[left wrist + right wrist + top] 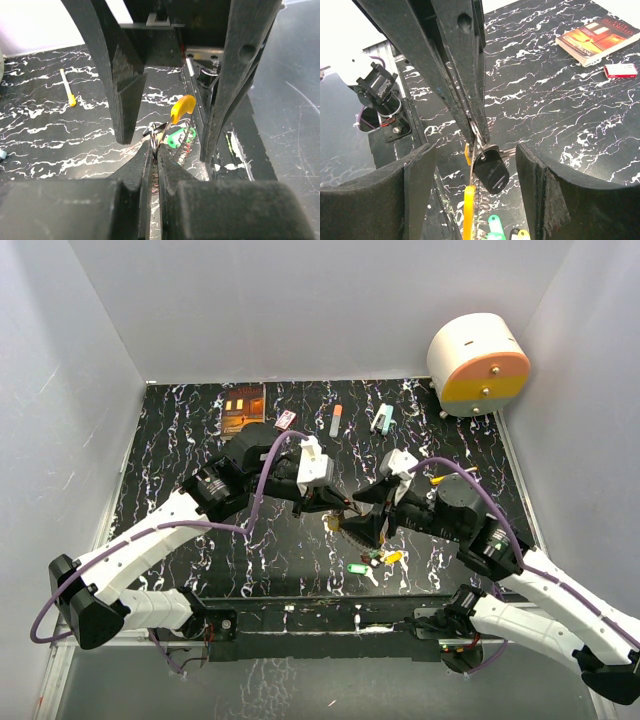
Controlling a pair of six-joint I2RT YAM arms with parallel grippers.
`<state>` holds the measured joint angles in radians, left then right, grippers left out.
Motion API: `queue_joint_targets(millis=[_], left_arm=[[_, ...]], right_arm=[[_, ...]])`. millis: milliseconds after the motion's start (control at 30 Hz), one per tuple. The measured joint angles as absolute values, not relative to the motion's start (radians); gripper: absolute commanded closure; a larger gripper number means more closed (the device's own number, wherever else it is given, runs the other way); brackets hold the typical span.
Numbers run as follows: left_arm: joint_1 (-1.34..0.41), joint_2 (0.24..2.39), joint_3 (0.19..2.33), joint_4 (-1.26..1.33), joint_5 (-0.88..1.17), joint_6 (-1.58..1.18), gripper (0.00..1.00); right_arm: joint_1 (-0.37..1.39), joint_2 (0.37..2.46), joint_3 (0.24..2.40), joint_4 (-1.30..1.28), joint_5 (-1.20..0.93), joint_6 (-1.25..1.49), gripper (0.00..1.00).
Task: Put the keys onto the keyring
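Here, over the middle of the black, white-veined bench (pixel 180 430), the two arms meet nose to nose. The left pincer (pixel 155 160) is pressed together on the thin silvery wire of the keyring (pixel 476 141), held above the bench. The right pincer (pixel 476 165) is spread wide, its padded fingers (pixel 417 195) standing on either side of the left one's tips and touching nothing.

A black fob (pixel 491 172) hangs from the wire just under the pinch. A yellow-headed key (pixel 183 107) stands tilted just beyond the left pincer's tips, with its shank running down toward the wire. Whether it is threaded on cannot be told. A green-headed key (pixel 175 138) lies close below it. From above, the green and yellow heads sit together near the front edge of the bench, between the two arm bases.

At the far side lies a book (pixel 597 40) with an orange-lit cover. It has a line of lettering along the top, too blurred to read. Beside it is a small red-and-white box (pixel 620 70) with no legible label. A round white and orange drum (pixel 478 365) stands in the far right corner.
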<state>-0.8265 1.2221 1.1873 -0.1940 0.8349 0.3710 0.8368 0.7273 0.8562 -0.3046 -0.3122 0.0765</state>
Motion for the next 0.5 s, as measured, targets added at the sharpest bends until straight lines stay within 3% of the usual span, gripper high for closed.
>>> queue_joint_targets(millis=[67, 200, 500], left_arm=[[-0.826, 1.222, 1.187, -0.178, 0.850, 0.348, 1.00], [-0.825, 1.222, 1.187, -0.161, 0.884, 0.311, 1.00], [-0.807, 1.222, 1.178, -0.130, 0.934, 0.258, 1.00]], right_arm=[[0.837, 0.727, 0.841, -0.290, -0.314, 0.072, 0.32], [0.837, 0.727, 0.807, -0.265, -0.318, 0.057, 0.49], [0.838, 0.725, 0.789, -0.223, -0.337, 0.056, 0.77]])
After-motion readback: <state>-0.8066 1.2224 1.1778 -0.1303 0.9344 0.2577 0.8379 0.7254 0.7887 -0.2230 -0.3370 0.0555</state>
